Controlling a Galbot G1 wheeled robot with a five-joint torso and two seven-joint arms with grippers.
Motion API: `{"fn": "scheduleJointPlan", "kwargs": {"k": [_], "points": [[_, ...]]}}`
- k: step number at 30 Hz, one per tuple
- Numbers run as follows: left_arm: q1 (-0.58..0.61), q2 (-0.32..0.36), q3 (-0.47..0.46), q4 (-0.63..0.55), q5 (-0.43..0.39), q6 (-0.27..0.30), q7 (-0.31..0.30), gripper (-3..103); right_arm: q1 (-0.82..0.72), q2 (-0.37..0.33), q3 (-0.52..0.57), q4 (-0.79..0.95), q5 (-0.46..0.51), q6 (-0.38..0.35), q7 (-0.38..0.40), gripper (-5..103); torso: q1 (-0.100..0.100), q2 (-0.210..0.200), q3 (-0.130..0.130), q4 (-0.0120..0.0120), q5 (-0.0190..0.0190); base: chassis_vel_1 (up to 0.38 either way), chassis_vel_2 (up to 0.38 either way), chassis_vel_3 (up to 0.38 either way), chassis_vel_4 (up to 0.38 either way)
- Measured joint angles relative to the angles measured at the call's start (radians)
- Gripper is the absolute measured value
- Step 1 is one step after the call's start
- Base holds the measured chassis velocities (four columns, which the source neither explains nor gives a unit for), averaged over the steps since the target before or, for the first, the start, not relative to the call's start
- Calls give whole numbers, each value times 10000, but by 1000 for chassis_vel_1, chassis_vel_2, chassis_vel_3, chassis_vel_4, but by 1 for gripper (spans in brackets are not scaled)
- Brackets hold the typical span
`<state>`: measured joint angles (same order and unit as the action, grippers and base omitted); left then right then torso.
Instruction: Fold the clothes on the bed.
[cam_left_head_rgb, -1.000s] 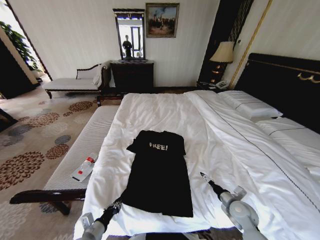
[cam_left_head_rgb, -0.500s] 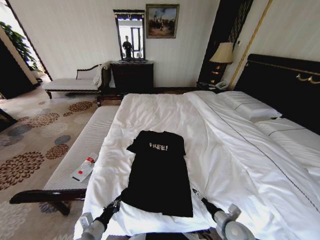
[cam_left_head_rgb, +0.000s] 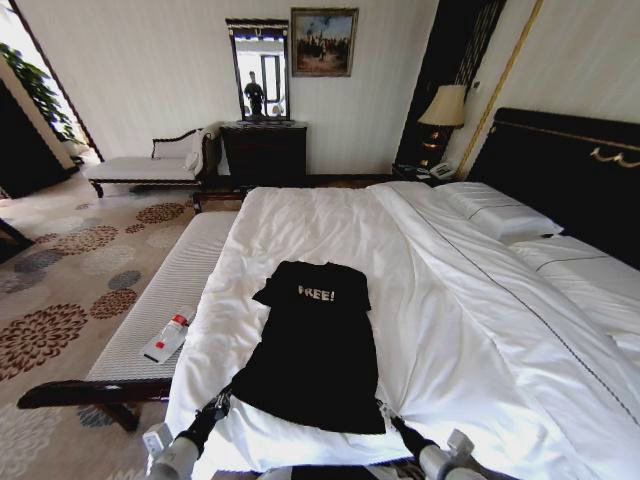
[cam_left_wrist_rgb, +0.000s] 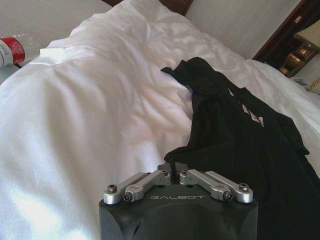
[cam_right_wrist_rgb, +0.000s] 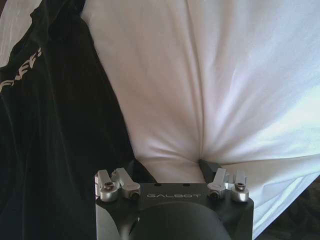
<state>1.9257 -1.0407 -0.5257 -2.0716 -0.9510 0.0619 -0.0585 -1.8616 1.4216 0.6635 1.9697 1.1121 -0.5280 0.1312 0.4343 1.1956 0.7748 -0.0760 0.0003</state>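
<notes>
A: Left pincer (cam_left_wrist_rgb: 172, 169)?
B: Clamped on the black T-shirt (cam_left_head_rgb: 315, 350)'s near left hem corner; the shirt lies flat on the bed (cam_left_head_rgb: 300, 220).
A: Right pincer (cam_right_wrist_rgb: 170, 165)?
B: Wide apart, pressing the white duvet (cam_right_wrist_rgb: 210, 75) beside the right hem.

Lighting: bright, even daylight; strongest at the doorway (cam_left_head_rgb: 12, 40) by the head view's upper left edge, overexposed there. Lamp (cam_left_head_rgb: 446, 105) beside the headboard unlit or faint, cannot tell. Duvet (cam_left_head_rgb: 330, 225) near blown-out white; in both wrist views its folds show clearly, with only small bright patches. T-shirt (cam_left_head_rgb: 315, 350) reads as flat black, creases barely visible. Shadows soft, under the bench (cam_left_head_rgb: 150, 320). Wide-angle bending of walls at the head view's edges. Focus acceptable throughout.
</notes>
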Motion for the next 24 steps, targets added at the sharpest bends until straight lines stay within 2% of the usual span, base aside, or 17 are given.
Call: {"fn": "scheduleJointPlan", "kwargs": {"k": [3, 4, 5, 6, 7, 15, 18, 22, 24], "points": [[24, -6, -99, -5, -136, 0, 35, 3, -221, 90, 134, 716, 367, -130, 27, 61, 0, 0, 0, 9, 5, 0, 0, 0, 0], [24, -6, -99, -5, -136, 0, 35, 3, -221, 90, 134, 716, 367, -130, 27, 61, 0, 0, 0, 9, 5, 0, 0, 0, 0], [31, -4, -133, -4, -183, 0, 45, 3, -294, 94, 144, 885, 416, -165, 39, 56, 1, -1, 0, 9, 3, 0, 0, 0, 0], [30, -1, -147, -1, -202, 0, 53, 3, -328, 96, 138, 958, 424, -181, 44, 56, 1, -1, 1, 9, 3, 0, 0, 0, 0], [15, 8, -172, 28, -243, 0, 67, 3, -391, 103, 78, 1057, 396, -207, 55, 63, 1, -1, 0, 4, 2, 0, 0, 0, 0], [-62, 8, -173, 103, -305, 16, 69, 3, -331, 151, -82, 718, 245, -293, 170, 66, 1, -1, 0, 3, -1, 0, 0, 0, 0], [-64, 8, -168, 128, -305, 17, 69, 3, -333, 140, -59, 702, 227, -326, 203, 64, 1, -1, 0, 1, -1, 0, 0, 0, 0], [-82, 12, -153, 185, -300, 17, 71, 3, -436, 119, 33, 864, 503, -473, 449, 46, 0, 0, -1, 2, -2, 0, 0, 0, 0], [-88, 15, -150, 192, -299, 17, 71, 3, -469, 119, 23, 930, 524, -492, 467, 46, 1, -1, -1, 1, -3, 0, 0, 0, 0]]}}
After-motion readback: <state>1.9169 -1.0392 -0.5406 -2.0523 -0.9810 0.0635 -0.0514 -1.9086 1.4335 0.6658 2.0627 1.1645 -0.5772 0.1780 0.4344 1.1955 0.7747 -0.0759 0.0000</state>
